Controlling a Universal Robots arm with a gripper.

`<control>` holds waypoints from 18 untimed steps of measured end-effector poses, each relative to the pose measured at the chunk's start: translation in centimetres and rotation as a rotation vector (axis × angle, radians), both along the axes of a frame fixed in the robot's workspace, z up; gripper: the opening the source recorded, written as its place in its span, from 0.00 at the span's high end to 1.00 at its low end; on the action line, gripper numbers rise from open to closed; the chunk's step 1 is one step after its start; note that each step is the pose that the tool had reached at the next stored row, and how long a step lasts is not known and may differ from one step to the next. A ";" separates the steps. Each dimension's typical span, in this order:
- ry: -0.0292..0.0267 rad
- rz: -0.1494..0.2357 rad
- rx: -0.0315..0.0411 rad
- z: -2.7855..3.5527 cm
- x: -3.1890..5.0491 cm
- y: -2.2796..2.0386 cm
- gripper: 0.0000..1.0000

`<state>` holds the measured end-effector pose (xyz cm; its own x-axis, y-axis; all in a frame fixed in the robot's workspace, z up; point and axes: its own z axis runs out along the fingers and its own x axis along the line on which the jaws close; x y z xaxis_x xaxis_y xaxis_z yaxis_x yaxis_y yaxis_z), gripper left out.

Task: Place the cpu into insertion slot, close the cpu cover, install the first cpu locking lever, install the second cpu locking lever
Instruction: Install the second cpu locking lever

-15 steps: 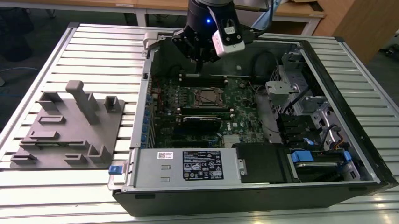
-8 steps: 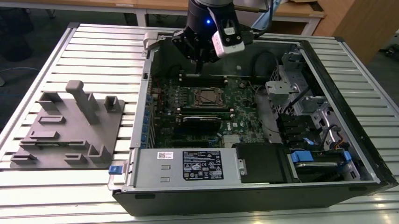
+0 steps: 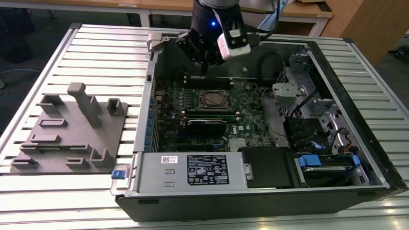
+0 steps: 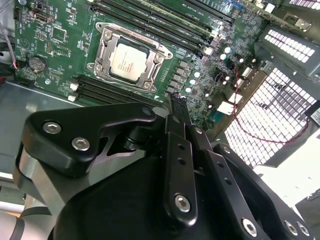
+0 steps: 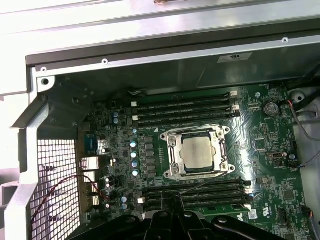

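The gripper (image 3: 203,64) hangs above the open computer case (image 3: 357,143), over the memory slots (image 3: 204,81) at the far edge of the green motherboard (image 3: 246,103). In the second wrist view its jaws stand together, fingers (image 4: 181,120) pressed flat against each other with nothing between them.

The cpu (image 5: 198,154) lies seated in the insertion slot (image 5: 170,155); its silvery top shows square and level in both wrist views (image 4: 129,60). The cpu cover (image 5: 196,133) appears folded down around the chip, its frame bordering the metal top on all sides. In the exterior view the socket (image 3: 214,100) sits well below the gripper, between two banks of memory slots.

Judgement: placement is done and the cover looks closed. The step in hand is most likely the locking levers. I cannot tell from these pictures whether either lever is already latched; thin metal parts run along the socket edges, but their position is unclear.

What lever work would call for: the closed fingertips brought down beside the socket edge, contact on the thin lever wire alone, and a press down and sideways under its retaining hook, keeping clear of the memory slots and the small capacitors (image 5: 134,158) just beside the socket.

The grey fixture plate (image 3: 70,139) on the slatted counter (image 3: 38,191) stands apart from the work.
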<state>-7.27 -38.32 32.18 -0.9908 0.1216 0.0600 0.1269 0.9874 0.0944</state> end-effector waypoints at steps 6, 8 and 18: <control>-0.0002 0.000 0.0003 -0.12 0.00 0.00 0.89; -0.0003 0.000 0.0000 -0.30 0.00 0.00 0.89; -0.0082 0.002 -0.0003 -0.65 0.00 -0.01 0.89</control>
